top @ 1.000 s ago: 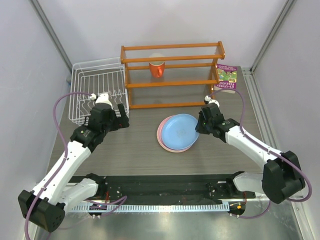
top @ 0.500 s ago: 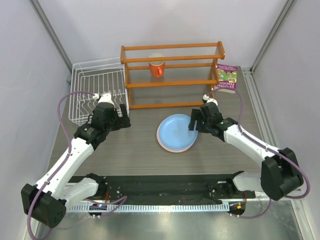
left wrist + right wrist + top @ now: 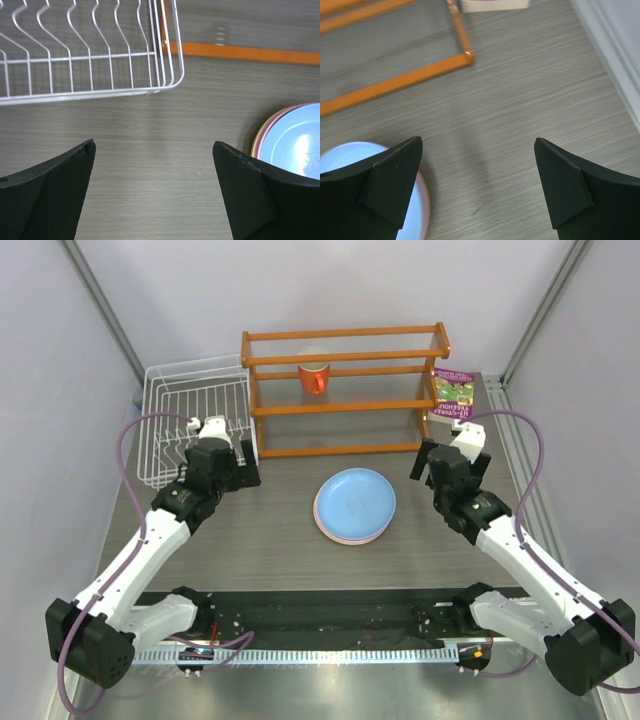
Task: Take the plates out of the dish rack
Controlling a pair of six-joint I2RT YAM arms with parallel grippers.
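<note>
The plates [image 3: 355, 505] lie stacked flat in the middle of the table, light blue on top with a pink rim under it. The left wrist view catches the plates [image 3: 295, 145] at its right edge, and the right wrist view has them [image 3: 347, 152] at its lower left. The white wire dish rack [image 3: 195, 425] stands at the back left with no plate in it. My left gripper [image 3: 222, 472] hovers open just in front of the dish rack [image 3: 90, 90], nothing between its fingers [image 3: 154, 145]. To the right of the stack, my right gripper [image 3: 448, 462] is open and empty [image 3: 478, 141].
An orange wooden shelf frame [image 3: 345, 390] stands at the back with an orange mug [image 3: 315, 376] on it. Its lower rail [image 3: 395, 82] runs just ahead of my right gripper. A small book [image 3: 453, 395] lies flat at the shelf's right end. Walls close in on both sides.
My right gripper opened, left the light blue plate on the stack and pulled back to the right. The left gripper crept slightly toward the rack.
</note>
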